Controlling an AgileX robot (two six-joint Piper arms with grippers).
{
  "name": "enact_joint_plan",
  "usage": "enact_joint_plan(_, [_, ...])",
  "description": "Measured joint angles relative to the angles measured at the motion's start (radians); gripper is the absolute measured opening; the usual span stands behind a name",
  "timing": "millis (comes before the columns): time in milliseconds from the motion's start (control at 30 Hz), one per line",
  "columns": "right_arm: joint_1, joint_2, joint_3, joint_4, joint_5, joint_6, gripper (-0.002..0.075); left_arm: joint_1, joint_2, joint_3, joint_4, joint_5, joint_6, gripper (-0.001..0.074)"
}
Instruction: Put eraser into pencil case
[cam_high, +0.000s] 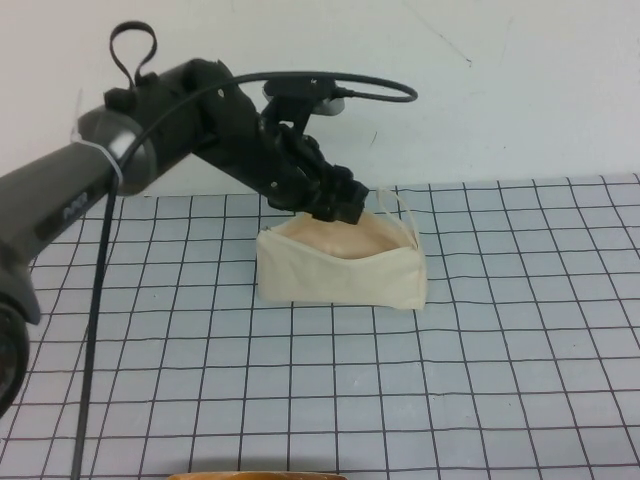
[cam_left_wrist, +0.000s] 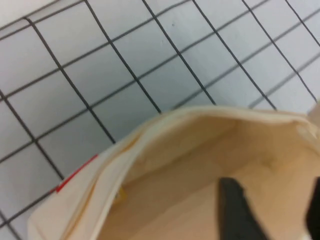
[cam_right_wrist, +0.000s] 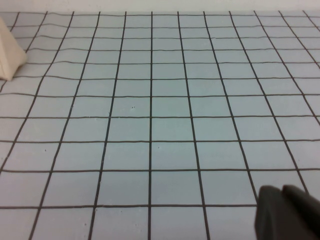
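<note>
My left tool sits right over the open mouth of the pencil case, tips just above the peach lining. Fingers stand apart w/ nothing between them. Eraser: can't see it anywhere, maybe already inside, can't confirm. Right tool is low over bare gridded surface, well away from the case; can't tell its state.

Risks, imo: moving away could snag the fabric lip or loop cord beside my tool and tip the case, spilling contents.

Writing: pale lettering on my left arm, unreadable. Red tag on the case rim, no text visible.
</note>
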Motion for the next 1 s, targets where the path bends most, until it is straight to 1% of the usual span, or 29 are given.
enact_joint_plan(100, [0.0, 0.0, 0.0, 0.0, 0.0, 0.0, -0.0003, 0.002, -0.042, -0.008, 0.04, 0.079, 0.014, 0.0141])
enact_joint_plan(167, [0.0, 0.0, 0.0, 0.0, 0.0, 0.0, -0.0003, 0.002, -0.091, -0.008, 0.056, 0.126, 0.043, 0.0065])
enact_joint_plan(200, [0.0, 0.0, 0.0, 0.0, 0.0, 0.0, -0.0003, 0.002, -0.125, -0.006, 0.058, 0.146, 0.05, 0.0042])
enact_joint_plan(267, [0.0, 0.0, 0.0, 0.0, 0.0, 0.0, -0.0003, 0.002, -0.209, 0.021, 0.058, 0.159, 0.062, 0.002])
enact_joint_plan(367, [0.0, 0.0, 0.0, 0.0, 0.0, 0.0, -0.0003, 0.002, -0.348, 0.11, 0.06, 0.143, 0.067, 0.0006])
enact_joint_plan(533, [0.0, 0.0, 0.0, 0.0, 0.0, 0.0, -0.0003, 0.002, -0.6, 0.36, 0.051, 0.048, 0.069, 0.0001])
enact_joint_plan(700, [0.0, 0.0, 0.0, 0.0, 0.0, 0.0, -0.0003, 0.002, -0.876, 0.652, 0.039, -0.09, 0.07, 0.0])
enact_joint_plan(800, [0.0, 0.0, 0.0, 0.0, 0.0, 0.0, -0.0003, 0.002, -1.024, 0.793, 0.037, -0.155, 0.067, 0.0])
enact_joint_plan(1000, [0.0, 0.0, 0.0, 0.0, 0.0, 0.0, -0.0003, 0.002, -1.293, 1.005, 0.058, -0.187, 0.05, 0.0])
